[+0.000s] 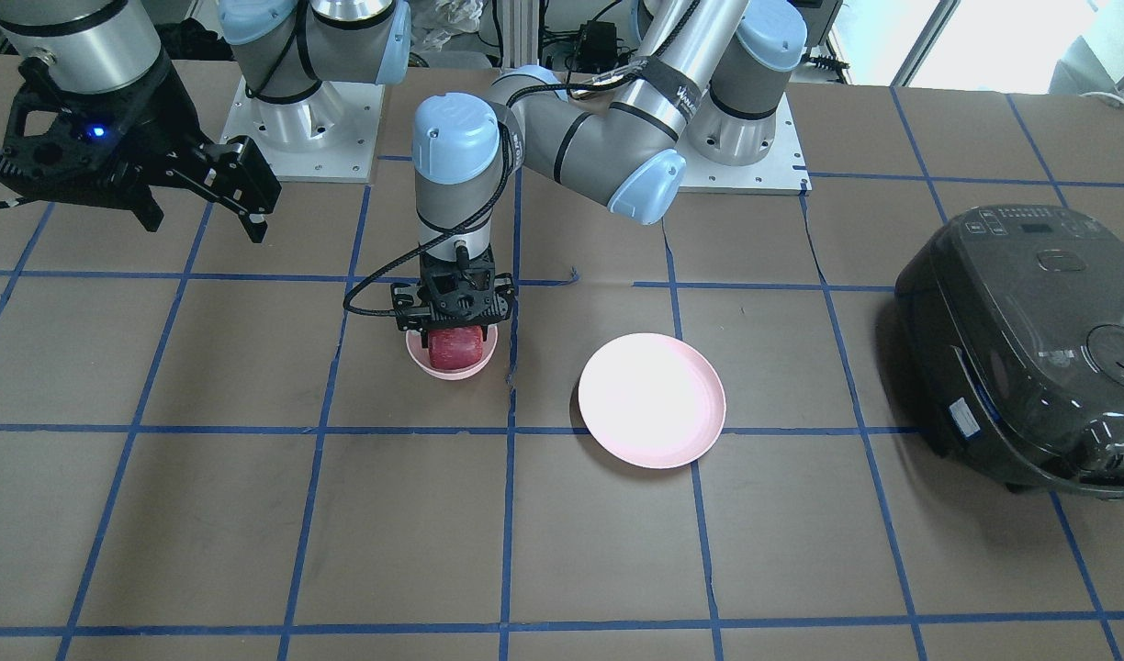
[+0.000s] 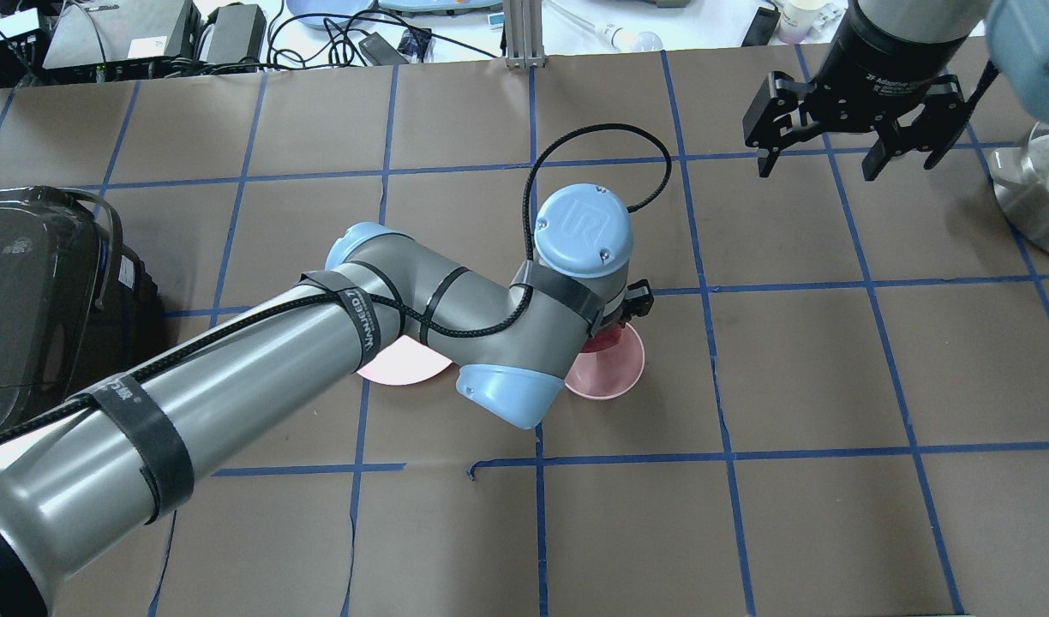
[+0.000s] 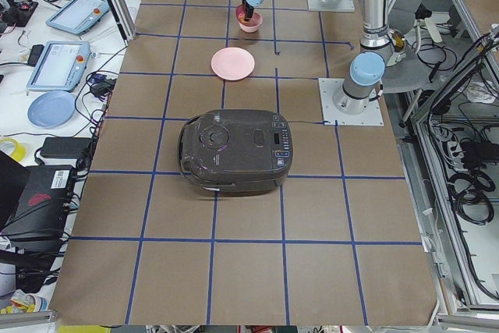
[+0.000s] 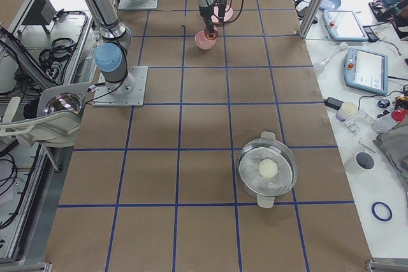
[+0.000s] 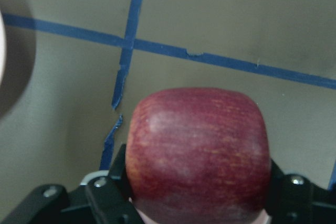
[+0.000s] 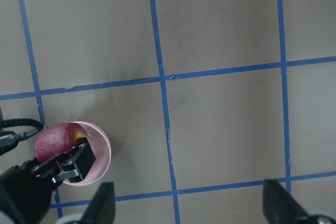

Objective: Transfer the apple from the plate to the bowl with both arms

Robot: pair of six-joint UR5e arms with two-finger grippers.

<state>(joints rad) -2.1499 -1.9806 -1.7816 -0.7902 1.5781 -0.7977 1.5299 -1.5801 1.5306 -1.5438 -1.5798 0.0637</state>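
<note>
The dark red apple is held just above the small pink bowl, between the fingers of my left gripper, which is shut on it from above. The left wrist view shows the apple clamped on both sides by the black fingers. The apple does not yet rest on the bowl's bottom. The wide pink plate lies empty beside the bowl, partly hidden under the left arm in the overhead view. My right gripper is open and empty, raised well away from the bowl.
A dark rice cooker stands at the table's end on my left side. A metal pot with a glass lid stands at the end on my right. Blue tape lines grid the brown table.
</note>
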